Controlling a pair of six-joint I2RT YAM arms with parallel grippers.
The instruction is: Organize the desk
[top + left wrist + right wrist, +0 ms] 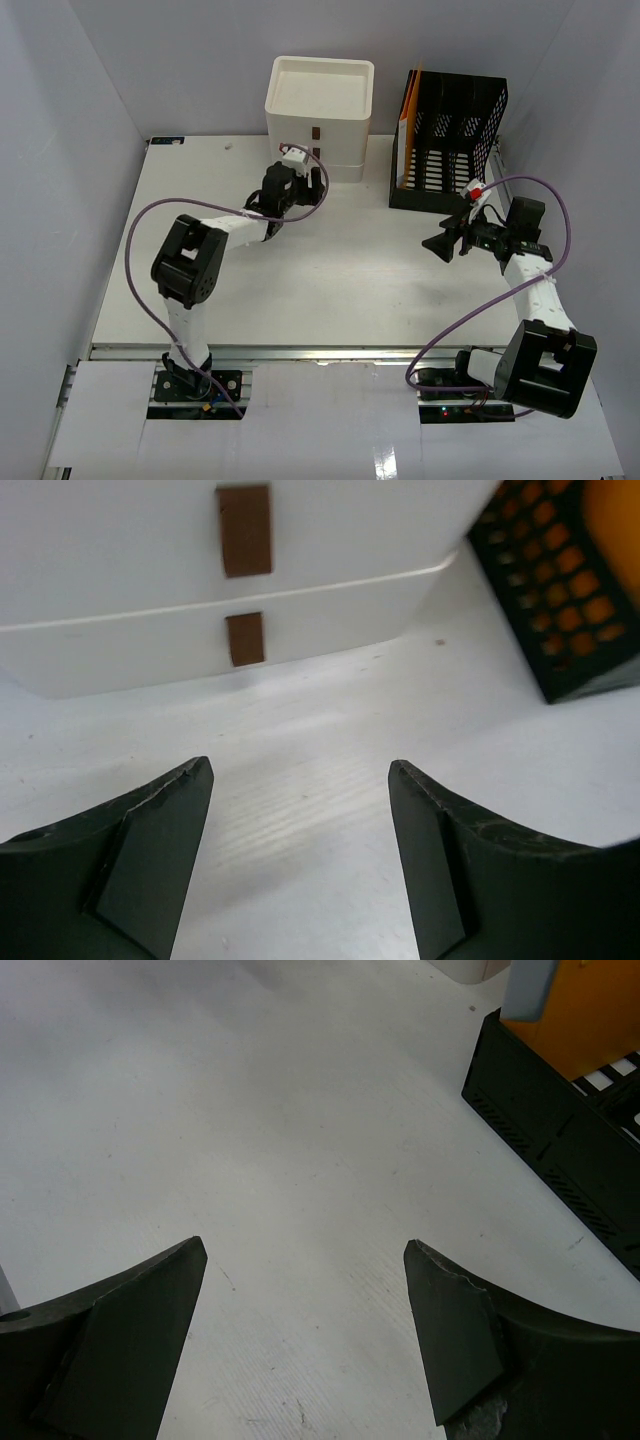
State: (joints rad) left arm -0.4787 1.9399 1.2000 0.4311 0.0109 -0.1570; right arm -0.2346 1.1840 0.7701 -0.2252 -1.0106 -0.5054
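Desk [340,290] under both arms, drawer unit [320,110] and mesh rack [455,140] at far edge; rack holds orange folder [410,120].
L gripper [300,780] low, facing drawer fronts, jaws spread; R gripper [305,1250] spread, near rack.

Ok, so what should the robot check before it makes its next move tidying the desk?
1. Left end effector open, nothing in it: ok.
2. Right end effector open, nothing in it: ok.
3. Left end effector pointing at the cream drawer unit, with the lower brown handle roughly ahead: ok.
4. Nothing lying on the desk between the left fingers and the drawer unit: ok.
5. Orange folder standing inside the black mesh file rack: ok.
6. What is inside the drawers: cannot tell.
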